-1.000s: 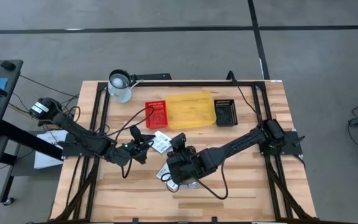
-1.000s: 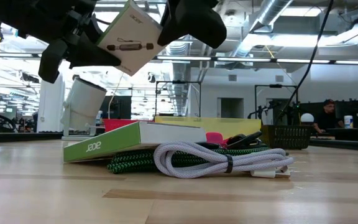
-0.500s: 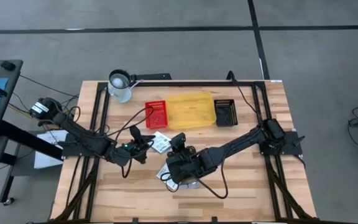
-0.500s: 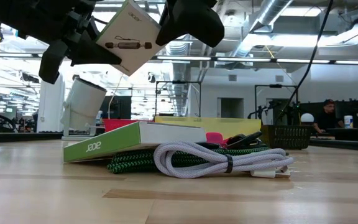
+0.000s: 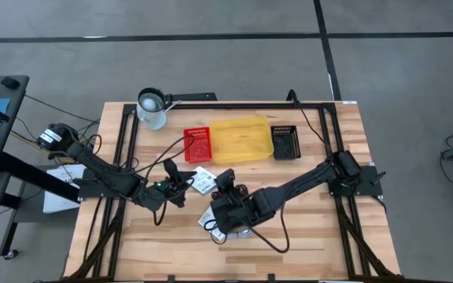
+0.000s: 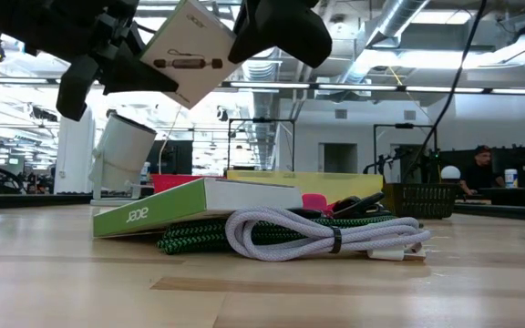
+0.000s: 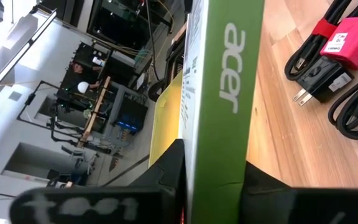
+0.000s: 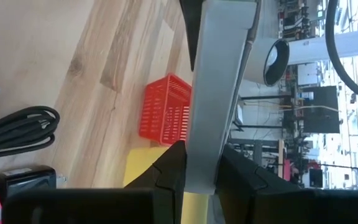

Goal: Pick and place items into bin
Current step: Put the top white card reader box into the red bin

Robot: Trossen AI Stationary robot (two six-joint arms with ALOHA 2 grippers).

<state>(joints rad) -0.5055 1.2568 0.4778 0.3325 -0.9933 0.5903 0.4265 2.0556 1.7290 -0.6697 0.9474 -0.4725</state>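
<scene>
Both the left gripper (image 7: pixel 213 180) and right gripper (image 8: pixel 201 162) have fingers clamped on one white-and-green Acer box (image 6: pixel 185 55) above the counter (image 6: pixel 262 292); pulling apart could wrench it loose.

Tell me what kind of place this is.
Probably a robotics lab or industrial workshop: bare ducts run across the open ceiling, a person sits at a bench in the background, and the wooden table carries two robot arms on a black frame.
</scene>
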